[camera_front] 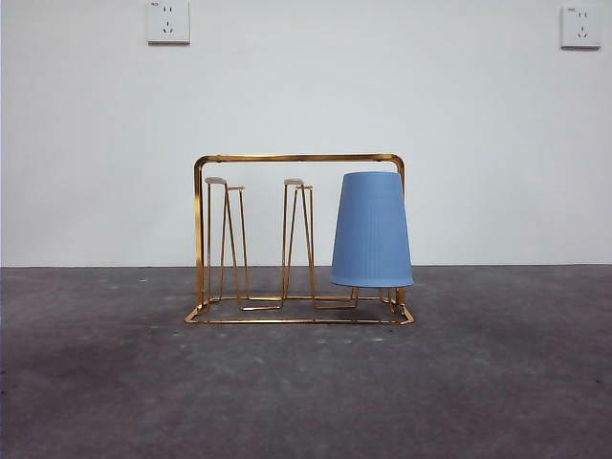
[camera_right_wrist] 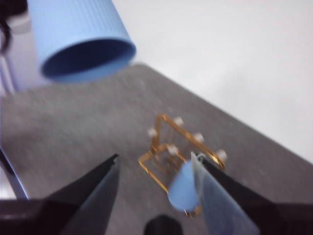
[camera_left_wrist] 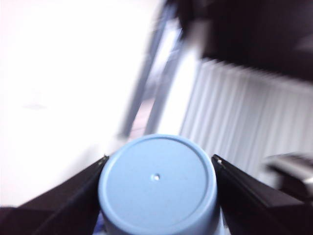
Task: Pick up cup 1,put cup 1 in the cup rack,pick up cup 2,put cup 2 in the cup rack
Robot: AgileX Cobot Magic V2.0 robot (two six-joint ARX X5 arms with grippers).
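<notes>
The gold wire cup rack (camera_front: 296,158) stands mid-table. One blue ribbed cup (camera_front: 372,229) sits upside down over its right-hand prong; the other white-tipped prongs are bare. My left gripper (camera_left_wrist: 160,158) is shut on a second blue cup (camera_left_wrist: 157,183), its flat bottom facing the camera, held up in the air. This cup also shows in the right wrist view (camera_right_wrist: 80,34), mouth towards the camera. My right gripper (camera_right_wrist: 154,155) is open and empty, high above the rack (camera_right_wrist: 164,147) and the racked cup (camera_right_wrist: 183,188). Neither gripper shows in the front view.
The dark grey table (camera_front: 478,382) runs back to a white wall with two sockets (camera_front: 167,21). A black round part (camera_right_wrist: 164,226) shows between the right jaws.
</notes>
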